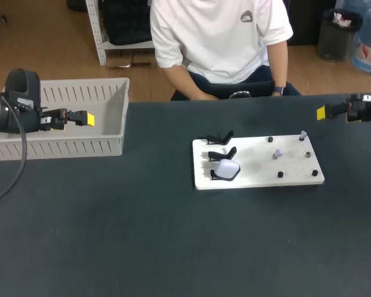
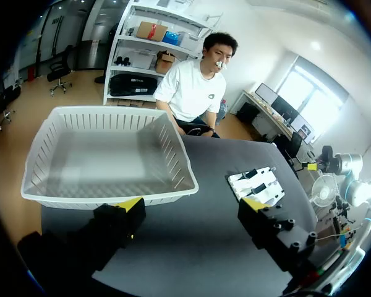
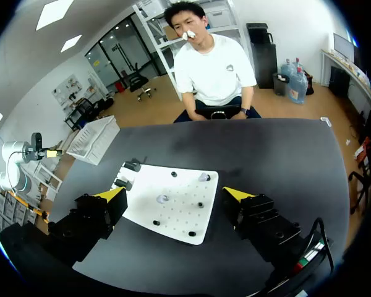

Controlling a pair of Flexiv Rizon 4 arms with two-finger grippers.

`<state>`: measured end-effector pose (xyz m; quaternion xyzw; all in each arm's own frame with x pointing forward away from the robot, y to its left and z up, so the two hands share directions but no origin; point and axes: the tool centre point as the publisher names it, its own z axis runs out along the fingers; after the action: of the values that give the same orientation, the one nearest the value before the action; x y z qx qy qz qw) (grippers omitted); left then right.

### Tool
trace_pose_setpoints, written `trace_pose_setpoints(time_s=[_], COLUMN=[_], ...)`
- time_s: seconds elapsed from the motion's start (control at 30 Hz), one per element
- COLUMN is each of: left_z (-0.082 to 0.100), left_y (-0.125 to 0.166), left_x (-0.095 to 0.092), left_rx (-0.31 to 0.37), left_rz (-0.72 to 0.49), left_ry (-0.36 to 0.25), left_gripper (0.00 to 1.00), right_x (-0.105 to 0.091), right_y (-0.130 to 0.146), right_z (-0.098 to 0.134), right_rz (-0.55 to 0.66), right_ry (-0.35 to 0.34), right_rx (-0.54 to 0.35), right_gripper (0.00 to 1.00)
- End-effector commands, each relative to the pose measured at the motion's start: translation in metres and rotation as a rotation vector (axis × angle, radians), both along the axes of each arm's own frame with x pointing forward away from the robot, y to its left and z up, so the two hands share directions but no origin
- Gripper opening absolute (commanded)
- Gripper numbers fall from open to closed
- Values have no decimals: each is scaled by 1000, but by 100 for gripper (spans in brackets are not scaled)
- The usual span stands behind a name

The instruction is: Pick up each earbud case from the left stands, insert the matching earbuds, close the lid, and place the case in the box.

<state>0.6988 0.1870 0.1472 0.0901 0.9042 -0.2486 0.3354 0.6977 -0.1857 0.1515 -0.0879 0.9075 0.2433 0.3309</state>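
Nothing is being held at the moment. The left arm [image 1: 18, 102] is parked by the white slatted box [image 1: 62, 147], and the left jaws are spread wide apart with nothing between them. In the left wrist view the box [image 2: 111, 193] lies just ahead of them, and no case can be seen in it. The right arm [image 1: 362, 108] is held off at the far right of the desk [image 1: 142, 235], well apart from the white board [image 1: 253, 167]. The right jaws are likewise wide apart and holding nothing.

The step in hand looks like the pick-up. The earbud case [image 1: 226, 168] is sat on the nearest of the black stands [image 1: 221, 152], at the left side of the board, and it isn't touched by anything. Whether its lid is up or down can't be told from here.

For the next move, one set of jaws probably needs to be brought over to that stand, lowered around the case and closed on it from two sides. The case then has to be lifted off without the stand or board being dragged along. It's rounded and smooth-looking, so a slip should be watched for.

Counts:
- 1 earbud case
- 3 stands, 2 of them bare
- 2 pale earbuds [image 1: 276, 153] perched on the right part of the board
- 4 dark pegs [image 1: 280, 174] around them, as far as can be made out at that size
- 1 box
- 1 board
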Motion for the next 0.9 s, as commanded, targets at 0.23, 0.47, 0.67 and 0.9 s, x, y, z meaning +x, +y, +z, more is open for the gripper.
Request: trace_pose_setpoints(time_s=[0.23,0.47,0.67,0.9], left_z=[3,12,18,13], left_y=[-2,-20,-35,-51], left_x=[1,-5,-17,-20], left_rx=[12,-68,-122,-186], left_rz=[5,-321,-582,-861], left_ry=[11,-229,-462,-642], left_gripper=[100,100,100,100], right_x=[2,2,2,2], right_y=[0,0,0,0], right_z=[-1,-1,-1,-1], right_rz=[3,3,3,3], right_ry=[0,0,0,0], right_rx=[1,1,1,1], right_gripper=[100,100,100,100])
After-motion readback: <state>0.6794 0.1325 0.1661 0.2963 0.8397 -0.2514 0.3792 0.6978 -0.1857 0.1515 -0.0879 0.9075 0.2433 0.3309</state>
